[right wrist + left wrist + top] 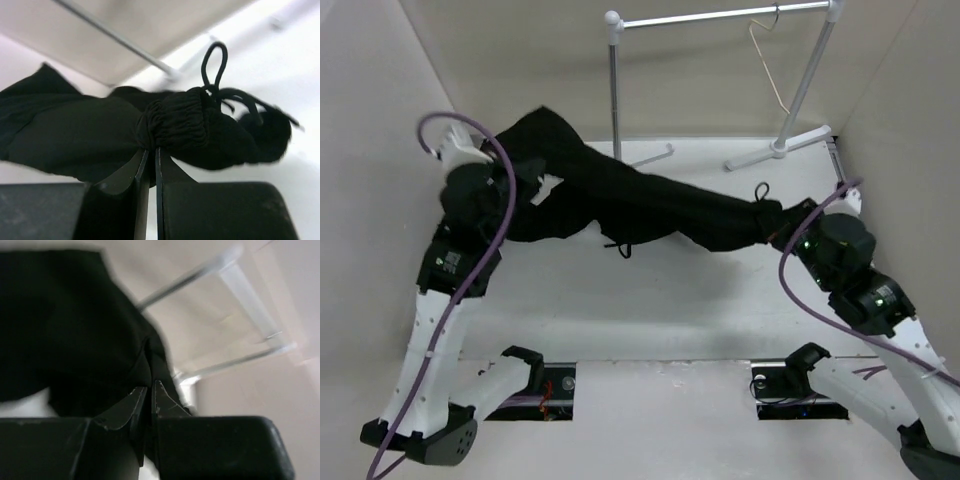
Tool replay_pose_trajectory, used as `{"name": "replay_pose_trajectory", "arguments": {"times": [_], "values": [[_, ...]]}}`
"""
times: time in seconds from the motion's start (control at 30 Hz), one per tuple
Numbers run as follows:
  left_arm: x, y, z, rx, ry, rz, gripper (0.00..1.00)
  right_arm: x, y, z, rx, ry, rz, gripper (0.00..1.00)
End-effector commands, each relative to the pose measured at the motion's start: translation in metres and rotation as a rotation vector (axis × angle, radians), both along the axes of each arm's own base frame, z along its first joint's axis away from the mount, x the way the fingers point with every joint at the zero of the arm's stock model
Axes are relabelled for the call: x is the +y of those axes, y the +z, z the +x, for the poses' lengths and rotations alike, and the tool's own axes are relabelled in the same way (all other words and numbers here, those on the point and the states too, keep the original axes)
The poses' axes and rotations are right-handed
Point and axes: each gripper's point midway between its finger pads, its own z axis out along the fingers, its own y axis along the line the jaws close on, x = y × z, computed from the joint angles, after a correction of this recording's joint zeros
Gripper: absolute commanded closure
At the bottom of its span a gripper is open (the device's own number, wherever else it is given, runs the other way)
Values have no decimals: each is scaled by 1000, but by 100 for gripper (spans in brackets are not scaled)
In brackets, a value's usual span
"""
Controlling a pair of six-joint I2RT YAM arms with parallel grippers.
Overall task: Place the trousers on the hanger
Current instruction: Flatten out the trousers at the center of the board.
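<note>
Black trousers (650, 205) stretching between arms, left gripper (150, 389) pinching tight on a leg, right gripper (151, 151) clamping the gathered waistband (180, 120), drawstring (214, 62) looping up.

- A robot lab cell: plain pale walls (380, 80) close in a white table (650, 300) to the left of the left pincer (523, 185), to the right of the right pincer (778, 228) and beyond both.
- Behind the pincers, two arms (432, 330) are bolted at the table's near edge; a loose purple cable (453, 114) runs along the left one.
- Beyond the right pincer stands a rail stand (615, 90) with one hanger (767, 65).
</note>
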Motion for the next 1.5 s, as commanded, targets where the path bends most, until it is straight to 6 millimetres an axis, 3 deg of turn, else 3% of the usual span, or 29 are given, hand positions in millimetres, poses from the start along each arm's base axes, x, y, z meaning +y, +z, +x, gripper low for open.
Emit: {"name": "replay_pose_trajectory", "arguments": {"times": [0.0, 0.07, 0.17, 0.27, 0.43, 0.53, 0.7, 0.8, 0.87, 0.93, 1.0, 1.1, 1.17, 1.2, 1.23, 1.27, 1.3, 1.37, 1.47], "values": [[28, -140, -18, 352, 143, 153, 96, -25, -105, -4, 260, -92, -95, 89], [40, -206, -46, 499, 196, 169, 96, -31, -136, -12, 323, -98, -92, 90], [52, -279, -88, 668, 244, 163, 96, -35, -171, -29, 407, -103, -60, 90], [52, -315, -113, 757, 233, 130, 96, -44, -202, -40, 484, -138, -37, 91], [49, -311, -120, 782, 210, 143, 97, -50, -211, -40, 523, -153, -4, 91], [47, -317, -134, 854, 184, 167, 96, -61, -211, -44, 543, -184, -40, 92], [65, -316, -174, 985, 216, 213, 90, -94, -210, -72, 587, -296, -93, 94], [81, -300, -187, 1008, 271, 242, 83, -95, -219, -96, 648, -285, -83, 94], [83, -287, -185, 983, 277, 245, 74, -92, -225, -104, 667, -265, -70, 83], [85, -272, -168, 917, 305, 237, 66, -89, -218, -104, 638, -249, -75, 59], [80, -262, -136, 841, 321, 216, 60, -95, -210, -98, 615, -270, -106, 40], [71, -258, -68, 739, 353, 181, 55, -100, -186, -72, 521, -280, -154, 28], [78, -262, -22, 705, 397, 161, 55, -92, -166, -52, 457, -248, -144, 38], [84, -265, 1, 690, 415, 151, 55, -83, -158, -43, 431, -214, -131, 52], [93, -266, 22, 677, 432, 133, 55, -73, -154, -35, 414, -174, -124, 73], [105, -270, 42, 675, 455, 128, 56, -62, -152, -30, 407, -132, -122, 89], [117, -272, 58, 679, 475, 113, 57, -50, -150, -26, 400, -82, -120, 95], [134, -277, 85, 685, 487, 101, 59, -27, -154, -25, 397, 13, -133, 96], [163, -295, 118, 746, 494, 149, 60, 1, -164, -31, 387, 122, -161, 86]]}}
